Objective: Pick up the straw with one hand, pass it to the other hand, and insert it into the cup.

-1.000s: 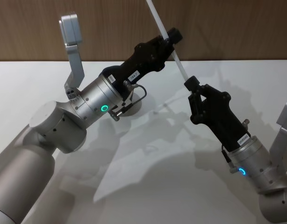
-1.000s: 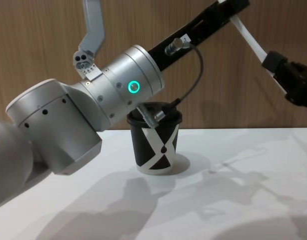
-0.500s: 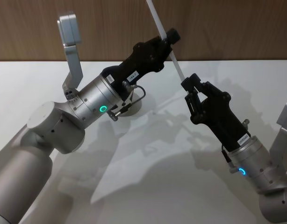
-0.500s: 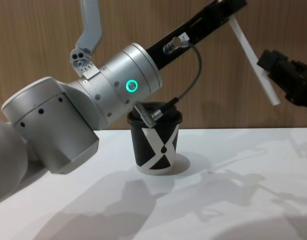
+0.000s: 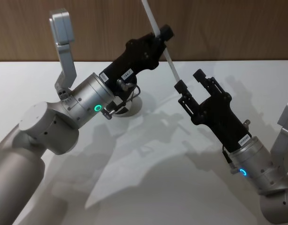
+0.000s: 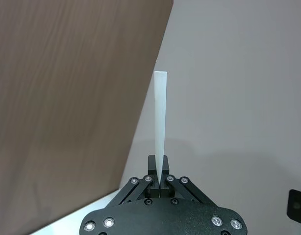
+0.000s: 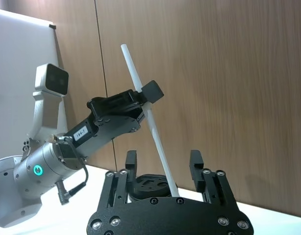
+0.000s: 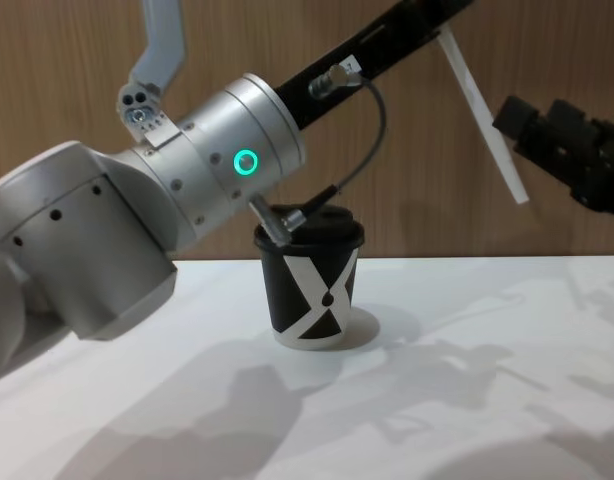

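Note:
The white straw slants up over the table, and my left gripper is shut on its upper part. In the left wrist view the straw sticks straight out of the shut left gripper. My right gripper is open, and the straw's lower end hangs free just beside its fingers. In the right wrist view the straw passes between the spread fingers of the right gripper. The black cup with the white X stands on the table under the left wrist. The straw hangs to the cup's upper right.
A white table stretches in front of a wooden wall. The left arm's black cable loops down to a plug right above the cup's lid. The left forearm crosses the table's left side.
My right gripper has opened and let go of the straw's lower end. The left gripper, still holding the straw, has swung it a little to the left, away from the right fingers.

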